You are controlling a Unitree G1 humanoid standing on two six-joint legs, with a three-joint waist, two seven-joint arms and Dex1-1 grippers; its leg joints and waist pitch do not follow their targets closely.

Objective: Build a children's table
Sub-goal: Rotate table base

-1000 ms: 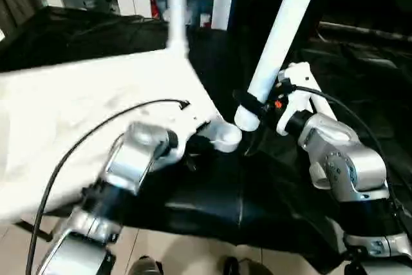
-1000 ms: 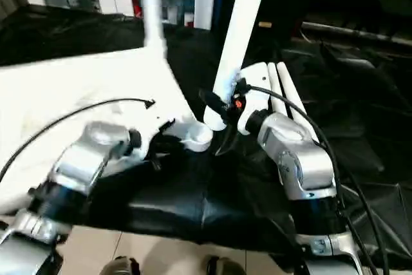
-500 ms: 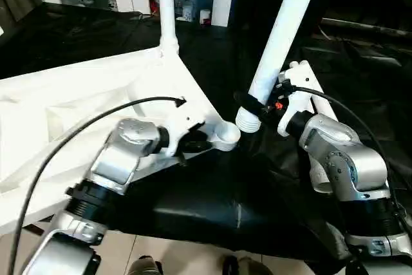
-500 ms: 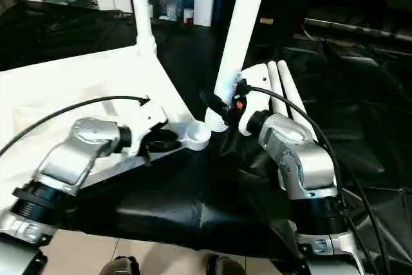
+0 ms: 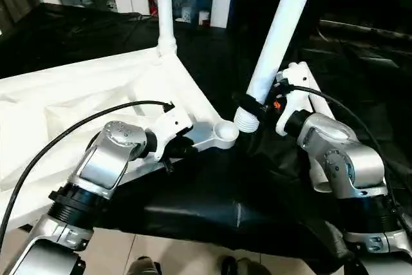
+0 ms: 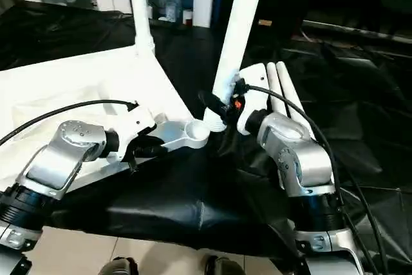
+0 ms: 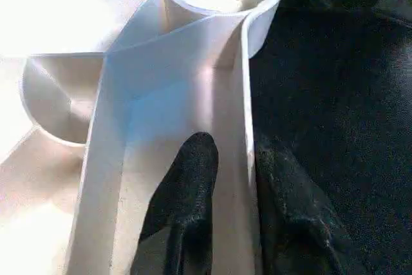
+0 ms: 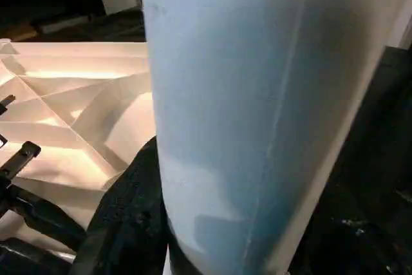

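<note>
Two legs mattered here. One leg [image 5: 163,11] already stood up in the far corner of the table top [image 5: 77,101], which lay upside down on the left with its ribs showing. The other leg [image 5: 277,40] was in the right gripper [image 5: 248,104], whose black fingers were closed around it near its threaded bottom end. That leg pointed up and leaned a little to the right.

The left gripper [image 7: 222,214] was slightly open around the thin side wall of the table top, one finger [image 7: 187,185] inside and one outside. It was close to the empty corner socket [image 5: 225,132].

The socket was just to the left of the leg's bottom end, and a bit nearer and lower. The two were very close but not lined up. The right arm was the one nearest, so it would likely need to slide the leg left, stand it straighter over the round hole, then push and twist it in.

Two more legs [image 6: 283,91] lay on the black cloth [image 5: 232,204] on the right, behind the right gripper.
</note>
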